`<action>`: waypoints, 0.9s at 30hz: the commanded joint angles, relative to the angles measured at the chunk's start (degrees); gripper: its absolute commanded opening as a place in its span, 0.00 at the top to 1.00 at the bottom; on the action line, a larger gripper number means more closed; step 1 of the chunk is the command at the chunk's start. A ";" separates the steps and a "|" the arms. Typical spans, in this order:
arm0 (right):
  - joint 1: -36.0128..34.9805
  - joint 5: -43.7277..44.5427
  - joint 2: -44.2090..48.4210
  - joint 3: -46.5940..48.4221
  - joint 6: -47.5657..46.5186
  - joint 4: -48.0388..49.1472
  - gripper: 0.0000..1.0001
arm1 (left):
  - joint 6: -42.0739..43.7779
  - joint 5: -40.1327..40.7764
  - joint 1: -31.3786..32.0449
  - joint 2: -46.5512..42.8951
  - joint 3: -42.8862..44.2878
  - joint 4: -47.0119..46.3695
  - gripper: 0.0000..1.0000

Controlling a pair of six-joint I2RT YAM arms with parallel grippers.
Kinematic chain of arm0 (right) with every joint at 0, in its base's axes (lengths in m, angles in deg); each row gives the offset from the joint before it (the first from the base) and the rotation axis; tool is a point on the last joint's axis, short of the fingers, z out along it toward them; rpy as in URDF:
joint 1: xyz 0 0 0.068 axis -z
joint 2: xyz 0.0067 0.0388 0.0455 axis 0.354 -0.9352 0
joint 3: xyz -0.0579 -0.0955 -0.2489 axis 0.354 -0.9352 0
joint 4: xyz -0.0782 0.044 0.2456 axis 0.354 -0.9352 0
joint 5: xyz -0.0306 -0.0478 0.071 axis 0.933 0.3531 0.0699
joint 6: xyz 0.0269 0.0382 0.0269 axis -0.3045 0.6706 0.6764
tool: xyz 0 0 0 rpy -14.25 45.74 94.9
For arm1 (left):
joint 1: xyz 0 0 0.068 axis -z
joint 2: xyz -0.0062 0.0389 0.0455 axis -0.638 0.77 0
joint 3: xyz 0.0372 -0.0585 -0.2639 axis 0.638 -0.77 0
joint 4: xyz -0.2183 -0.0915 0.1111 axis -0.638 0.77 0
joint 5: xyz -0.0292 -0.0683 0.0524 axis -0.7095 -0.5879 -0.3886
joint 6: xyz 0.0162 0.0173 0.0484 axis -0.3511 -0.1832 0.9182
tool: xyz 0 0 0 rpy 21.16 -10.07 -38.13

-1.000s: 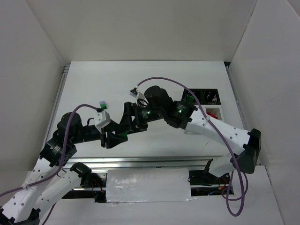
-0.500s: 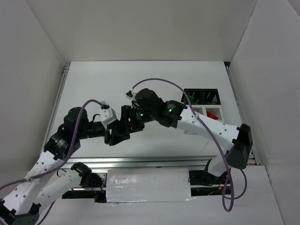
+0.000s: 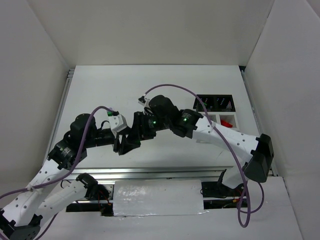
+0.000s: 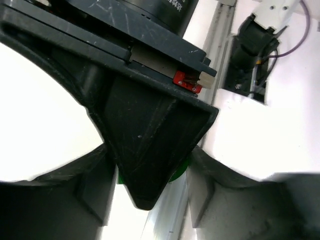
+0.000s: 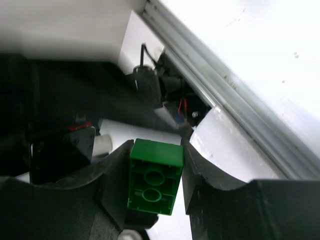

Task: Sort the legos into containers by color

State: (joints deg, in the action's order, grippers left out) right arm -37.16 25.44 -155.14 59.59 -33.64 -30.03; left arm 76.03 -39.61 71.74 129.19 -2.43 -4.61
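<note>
One green lego between right gripper fingers

Top camera overlooks the table; wrist cameras look close-up.

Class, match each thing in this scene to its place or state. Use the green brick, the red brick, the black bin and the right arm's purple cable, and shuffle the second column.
Things:
1. green brick
2. red brick
3. black bin
4. right arm's purple cable

Places or states:
a. lying in a cell of the white bin
b. arching above the arm's wrist
c. clamped between the fingers of the right gripper
d. right behind the white bin, farther from the arm bases

Pairs: 1-c, 2-a, 3-d, 4-b
</note>
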 commanded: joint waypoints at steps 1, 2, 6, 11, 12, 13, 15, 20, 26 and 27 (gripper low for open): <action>0.14 -5.65 4.44 -1.04 -1.20 2.08 1.00 | -0.66 9.53 -0.90 0.31 0.80 -3.47 0.03; 0.93 -5.47 4.44 -1.39 -1.21 2.07 1.00 | -0.58 10.50 -0.90 0.40 0.89 -3.47 0.00; 6.98 -7.32 6.54 -7.36 0.99 6.90 1.00 | -3.82 15.85 -0.90 0.84 1.24 -2.95 0.00; 10.07 -5.47 8.22 -9.13 0.38 6.90 1.00 | -7.42 29.04 -2.03 0.14 1.06 -3.47 0.00; 10.60 -5.03 8.22 -9.83 0.20 6.91 1.00 | -7.61 29.49 -2.47 -0.03 1.15 -3.65 0.00; 11.73 -4.85 8.31 -10.18 0.11 7.17 1.00 | -7.69 28.97 -3.00 -0.30 1.07 -3.82 0.00; 13.84 -2.76 7.96 -9.75 -2.68 5.51 1.00 | -8.40 28.35 -4.32 -0.74 0.63 -4.61 0.01; 23.50 31.65 8.75 -5.11 -12.62 -4.76 1.00 | -10.59 33.51 -5.20 -1.09 -0.25 -3.13 0.00; 35.99 49.73 3.58 -0.79 -15.44 -11.45 1.00 | -13.04 44.32 -5.20 0.58 -0.87 1.88 0.00; 38.35 50.77 2.69 -0.35 -16.23 -11.90 1.00 | -13.75 48.61 -5.12 0.93 -0.70 2.41 0.01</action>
State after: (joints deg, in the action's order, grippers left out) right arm -2.80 64.14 -150.01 55.85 -46.06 -37.65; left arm 65.32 -1.03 66.82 129.48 -2.98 -3.56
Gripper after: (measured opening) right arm 0.447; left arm 0.994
